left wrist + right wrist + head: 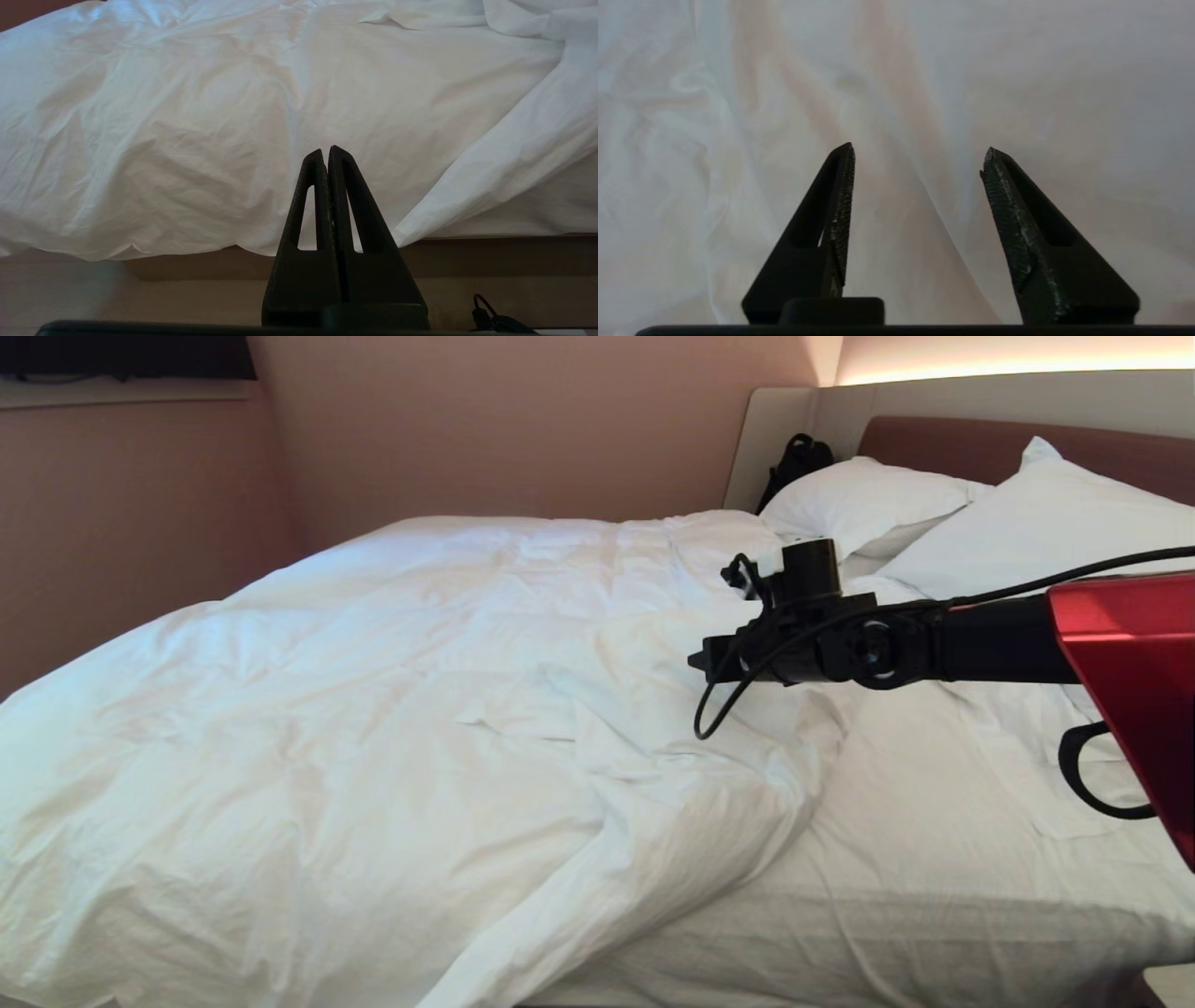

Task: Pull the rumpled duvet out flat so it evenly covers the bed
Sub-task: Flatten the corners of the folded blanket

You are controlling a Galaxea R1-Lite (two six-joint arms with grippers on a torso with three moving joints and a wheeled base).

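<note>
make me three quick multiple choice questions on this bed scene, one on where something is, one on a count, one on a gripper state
1. Which part of the bed does the duvet leave bare?
A. the side by the right arm
B. the far left corner
C. none

2. How many pillows are at the headboard?
A. one
B. two
C. four

3. How does the right gripper stand?
A. shut on the duvet
B. open, holding nothing
C. shut, empty

Answers: 1 A, the bare sheet shows below the arm. 2 B, one pillow sits beside another pillow. 3 B, its fingers stand apart above white fabric.
</note>
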